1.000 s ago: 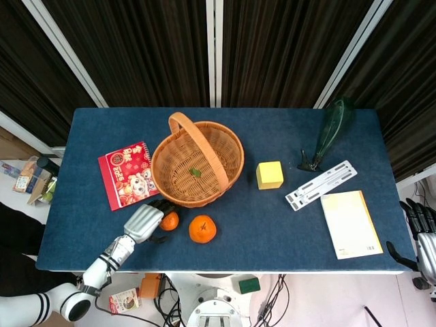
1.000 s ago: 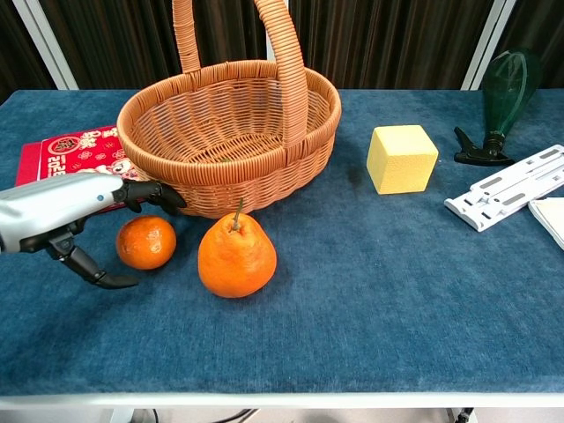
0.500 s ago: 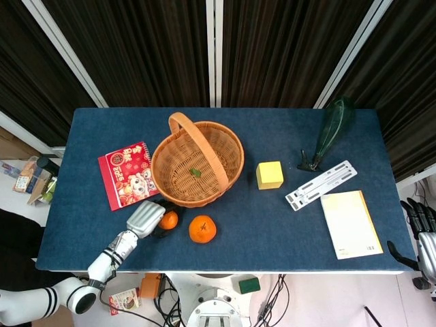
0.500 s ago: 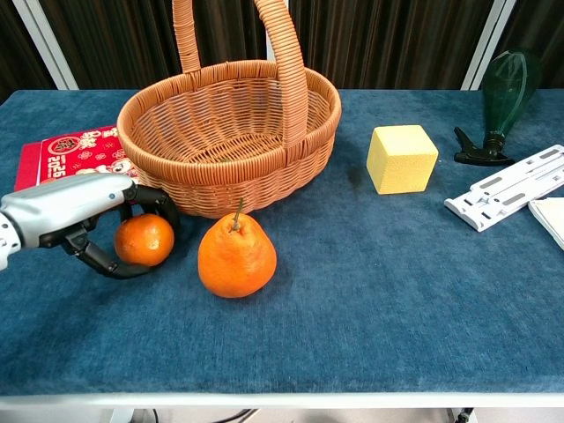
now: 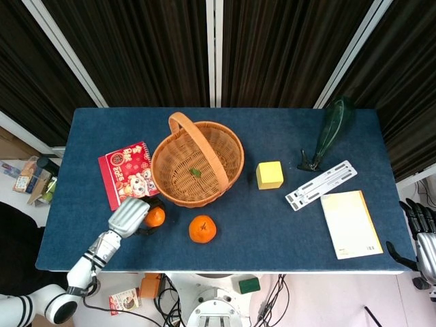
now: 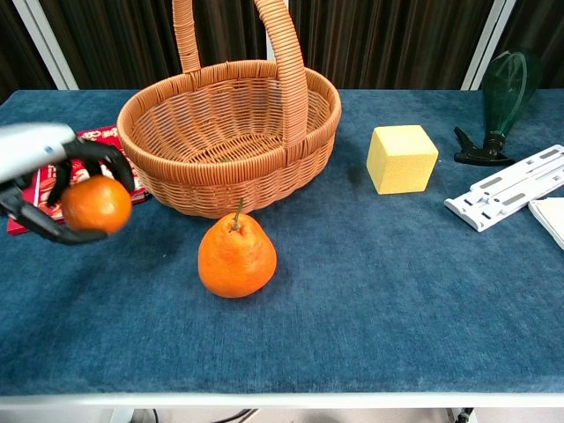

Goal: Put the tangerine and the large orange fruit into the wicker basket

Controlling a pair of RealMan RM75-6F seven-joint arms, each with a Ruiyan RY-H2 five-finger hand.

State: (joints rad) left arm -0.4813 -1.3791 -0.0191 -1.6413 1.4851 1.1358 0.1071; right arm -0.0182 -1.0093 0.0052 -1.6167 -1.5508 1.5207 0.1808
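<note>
Left hand [image 6: 40, 176] wrapped round the tangerine [image 6: 96, 204], fingers [image 6: 106, 157] curled over its top and far side, thumb hooked beneath; fruit clear of the blue tablecloth [image 6: 397, 282] in the chest view, hanging in front of the red booklet [image 5: 126, 172] and just left of the wicker basket [image 6: 231, 132]. Head view: same fruit at the hand's tip, beside the basket's near-left wall. Right hand [image 5: 424, 238] parked off the table's right edge, holding nothing; fingers look loosely spread, detail too small to confirm. Large orange fruit [image 6: 236, 256] upright on the cloth, stem up, just in front of the basket wall, apart from the tangerine. Handling judgement for the tangerine: light, round, loose soft peel, likely to dent or roll in a hard squeeze; enclosing grasp across the widest part suits it, moderate pressure only. Large fruit: judged heavier, pear-shaped with a narrowed neck, pebbled rind giving fair friction; best taken round the broad lower belly, not the neck or stem, which would let it pivot. Basket: stiff weave, tall arched handle [image 6: 286, 62] across the middle, so entry judged better to one side of the handle. Small green leaf [image 5: 195, 172] on the basket floor. Risk: release from too high could bounce the fruit against the rim.
</note>
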